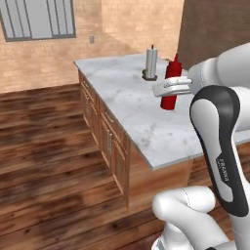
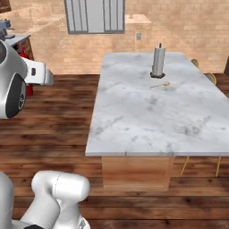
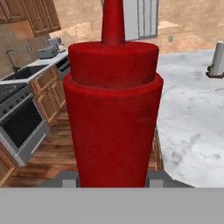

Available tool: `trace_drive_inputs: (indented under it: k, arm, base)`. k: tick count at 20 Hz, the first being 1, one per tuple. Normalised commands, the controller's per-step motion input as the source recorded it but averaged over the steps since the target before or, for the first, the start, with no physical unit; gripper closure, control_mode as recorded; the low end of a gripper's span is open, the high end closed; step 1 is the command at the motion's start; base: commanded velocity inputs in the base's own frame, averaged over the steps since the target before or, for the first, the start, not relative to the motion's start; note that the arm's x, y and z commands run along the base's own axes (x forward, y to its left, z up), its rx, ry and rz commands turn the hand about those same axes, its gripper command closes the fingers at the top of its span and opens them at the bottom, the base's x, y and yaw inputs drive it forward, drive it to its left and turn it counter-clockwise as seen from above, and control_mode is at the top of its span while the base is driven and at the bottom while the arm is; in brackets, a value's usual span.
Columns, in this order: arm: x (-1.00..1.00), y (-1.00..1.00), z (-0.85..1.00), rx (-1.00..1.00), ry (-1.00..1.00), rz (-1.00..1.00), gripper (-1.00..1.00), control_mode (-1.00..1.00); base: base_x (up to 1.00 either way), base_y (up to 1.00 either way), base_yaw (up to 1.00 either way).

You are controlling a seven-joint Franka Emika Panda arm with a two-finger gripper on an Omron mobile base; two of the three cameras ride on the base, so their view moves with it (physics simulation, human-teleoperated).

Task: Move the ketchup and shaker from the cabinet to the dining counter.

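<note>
**Ketchup in grip, short of the island edge**

I have the gripper (image 1: 172, 88) pinching the ketchup (image 1: 170, 83) around its body. In the hand view the red bottle (image 3: 113, 109) sits right in front of the camera, with the finger tips (image 3: 70, 178) pressed against its lower sides. The bottle is upright: long axis vertical, nozzle up.

In the left base view it only overlaps the dining counter (image 1: 132, 112), well short of the paper towel roll (image 1: 151, 62) at the far end. Its base neither touches the marble nor hangs over it. The hand view shows the counter (image 3: 192, 118) off to one side and floor past the bottle, so it is farther from the counter than it seems.

The relation that matters is bottle and gripper still off to the side of the counter, not above the marble. My guess is the next move is driving and turning the base relative to the counter, keeping the bottle at the same height. I see no shaker here, so that one looks yet to be fetched.
</note>
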Motion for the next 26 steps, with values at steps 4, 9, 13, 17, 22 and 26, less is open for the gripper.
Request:
trace_drive_inputs:
  k: [4,9,13,17,22,26]
  arm:
    - [0.00,0.00,0.00,0.00,0.00,0.00,1.00,1.00]
    - [0.00,0.00,0.00,0.00,0.00,0.00,1.00,1.00]
    - [0.00,0.00,0.00,0.00,0.00,0.00,1.00,1.00]
    - [0.00,0.00,0.00,0.00,0.00,0.00,1.00,1.00]
    - [0.00,0.00,0.00,0.00,0.00,0.00,1.00,1.00]
    - [0.00,0.00,0.00,0.00,0.00,0.00,1.00,1.00]
  base:
    - [0.19,-0.82,0.00]
    - [0.19,-0.82,0.00]
    - [0.21,-0.79,0.01]
    - [0.22,-0.78,0.01]
    - [0.29,-0.71,0.06]
    - [0.32,-0.67,0.10]
